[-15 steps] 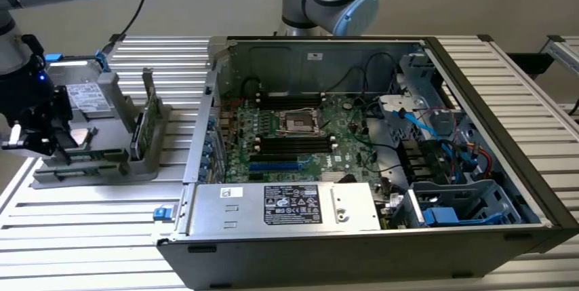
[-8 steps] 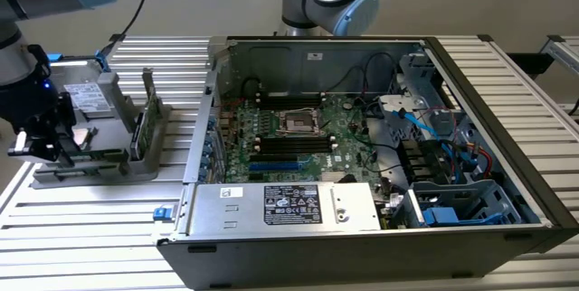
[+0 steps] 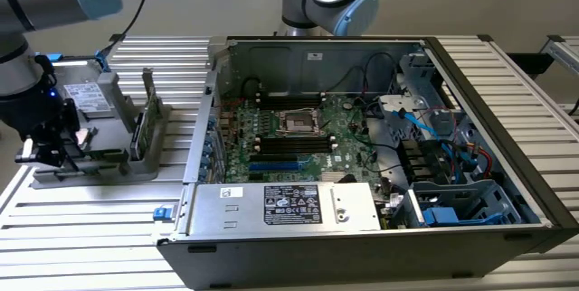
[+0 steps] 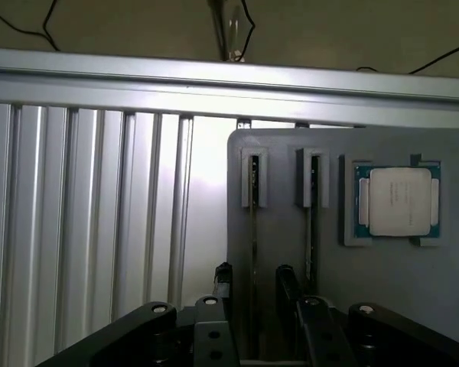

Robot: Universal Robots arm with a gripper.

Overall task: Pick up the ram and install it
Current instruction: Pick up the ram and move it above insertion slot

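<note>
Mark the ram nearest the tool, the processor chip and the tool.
ram (image 4: 254,222), wrist view, thin edge facing the camera
processor chip (image 4: 399,200), wrist view, centre of silver lid
tool (image 4: 254,275), wrist view, midway between its open fingertips

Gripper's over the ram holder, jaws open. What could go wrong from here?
1. The gripper straddles the ram edge-on; if it is off-centre, closing could tilt the ram in the holder.
2. One finger sits near the second stick and might clip it.
3. Black cables loop near the memory slots; possible snag.
</note>
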